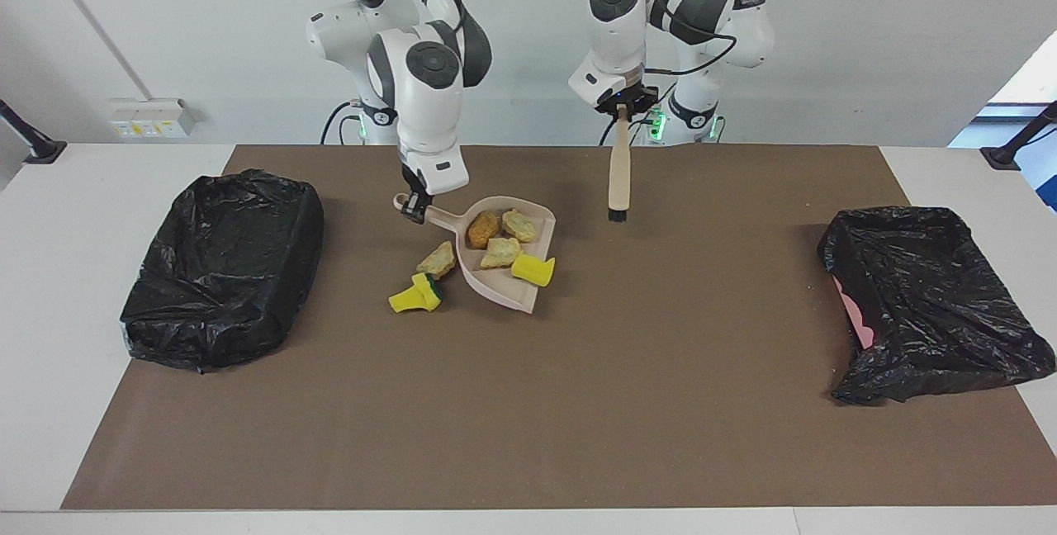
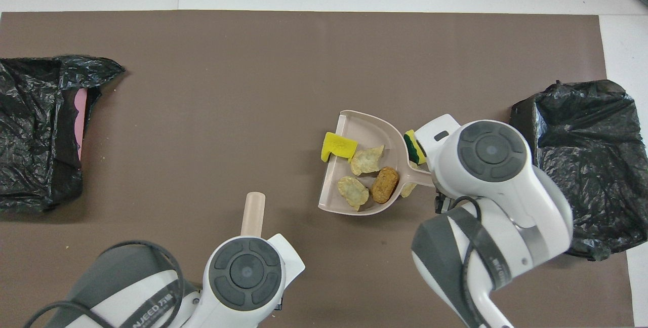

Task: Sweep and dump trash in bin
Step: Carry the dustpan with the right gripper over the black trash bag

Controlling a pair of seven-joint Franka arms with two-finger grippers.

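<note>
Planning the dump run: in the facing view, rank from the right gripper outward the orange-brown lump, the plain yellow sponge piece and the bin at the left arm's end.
From the right gripper, shut on the dustpan handle:
1. Orange-brown lump, in the pan beside the handle.
2. Plain yellow sponge piece, at the pan's open lip.
3. Bin, at the left arm's end of the table.
</note>
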